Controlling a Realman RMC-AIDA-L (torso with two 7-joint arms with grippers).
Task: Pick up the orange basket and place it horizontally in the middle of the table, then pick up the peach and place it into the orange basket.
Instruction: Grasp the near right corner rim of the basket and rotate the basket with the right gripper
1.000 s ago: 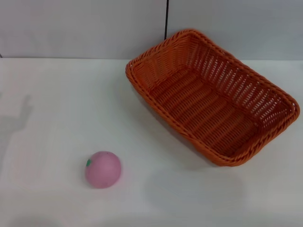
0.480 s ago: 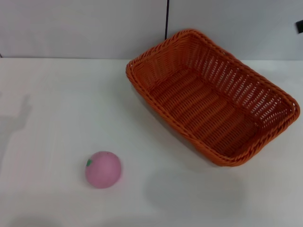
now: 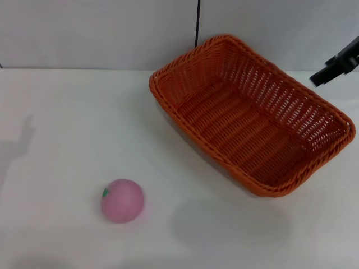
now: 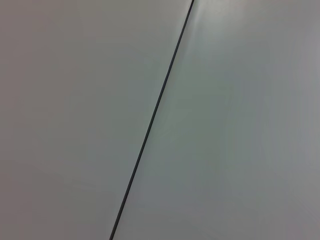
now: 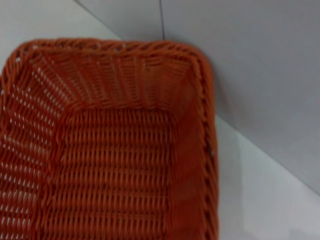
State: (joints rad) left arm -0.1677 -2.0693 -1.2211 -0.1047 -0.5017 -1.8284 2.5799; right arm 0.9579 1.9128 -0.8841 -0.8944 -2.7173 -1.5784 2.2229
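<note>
The orange basket [image 3: 249, 115] lies empty at the right back of the white table [image 3: 67, 112], set at a slant with one corner toward the wall. The right wrist view looks down into the orange basket [image 5: 115, 150] and its far rim. The pink peach [image 3: 122, 200] rests on the table at the front left, well apart from the basket. My right gripper [image 3: 322, 77] reaches in from the right edge, above the basket's far right side and not touching it. My left gripper is out of view.
A grey wall [image 3: 101, 33] with a dark vertical seam [image 3: 197, 22] stands behind the table. The left wrist view shows only this wall and seam [image 4: 150, 125]. An arm's shadow [image 3: 19, 140] falls on the table's left side.
My right gripper has come into the head view from the right edge and moved down toward the basket. The basket and the peach have not moved.
</note>
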